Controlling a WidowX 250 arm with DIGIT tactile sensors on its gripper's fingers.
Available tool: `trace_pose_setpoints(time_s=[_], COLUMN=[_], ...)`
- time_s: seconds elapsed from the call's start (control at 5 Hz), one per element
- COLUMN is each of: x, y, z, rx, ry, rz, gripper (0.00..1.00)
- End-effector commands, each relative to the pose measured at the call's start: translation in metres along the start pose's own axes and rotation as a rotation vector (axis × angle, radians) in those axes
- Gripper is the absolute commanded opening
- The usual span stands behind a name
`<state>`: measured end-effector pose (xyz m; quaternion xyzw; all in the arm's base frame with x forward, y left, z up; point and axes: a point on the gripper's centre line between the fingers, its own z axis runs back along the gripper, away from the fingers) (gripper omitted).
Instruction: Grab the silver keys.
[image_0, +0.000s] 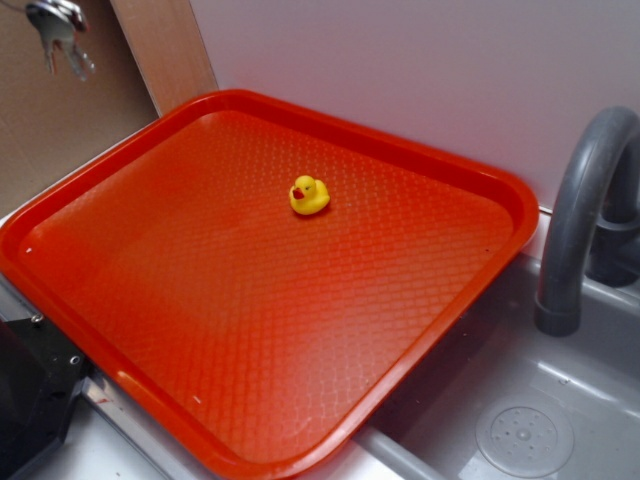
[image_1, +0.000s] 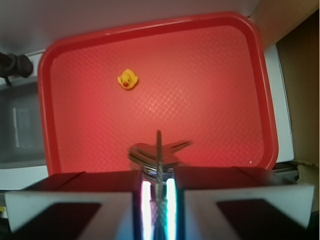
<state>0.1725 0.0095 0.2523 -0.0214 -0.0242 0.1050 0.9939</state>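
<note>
My fingers (image_1: 159, 192) are clamped on the silver keys (image_1: 159, 152), which hang high above the red tray (image_1: 260, 100). The yellow duck (image_1: 128, 79) sits on the tray, well apart from them.

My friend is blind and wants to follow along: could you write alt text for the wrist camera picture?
Seen from above, the tool is shut on the silver keys, which hang blurred over a red tray. A small yellow rubber duck sits on the tray toward its far left, well apart from the keys.
</note>
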Motion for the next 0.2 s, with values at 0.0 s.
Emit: trace_pose_setpoints(time_s=[0.0], x=[0.0088], y=[-0.0134], z=[0.0071], rx=[0.023], ry=[-0.05], rz=[-0.005], gripper=[0.0])
